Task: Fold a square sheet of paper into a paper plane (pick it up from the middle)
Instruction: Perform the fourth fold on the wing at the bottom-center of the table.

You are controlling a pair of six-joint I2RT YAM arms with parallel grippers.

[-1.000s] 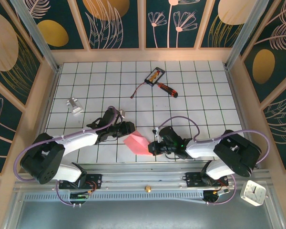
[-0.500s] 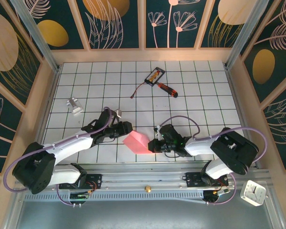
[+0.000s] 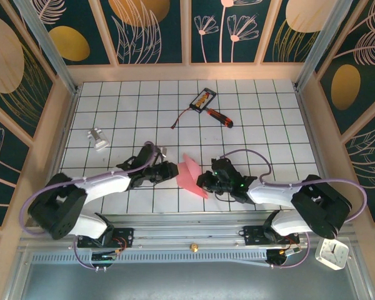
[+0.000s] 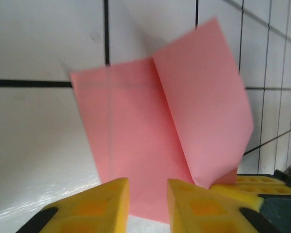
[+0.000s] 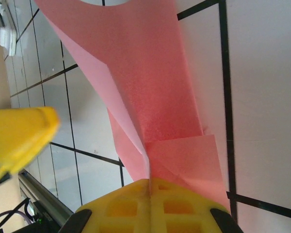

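Paper: pink and partly folded, near the table's front edge between the two grippers. It lies nearly flat, with a flap raised.
Right gripper: fingers pressed together on one end of the paper, where the layers meet.
Left gripper: fingers apart with a narrow gap. The paper's edge shows in that gap; whether they touch it I cannot tell.
Done: a centre crease and one flap lapped over the other side are visible.
Remaining: no slim pointed dart yet. Probably about midway, with the narrowing folds and the wings to come.
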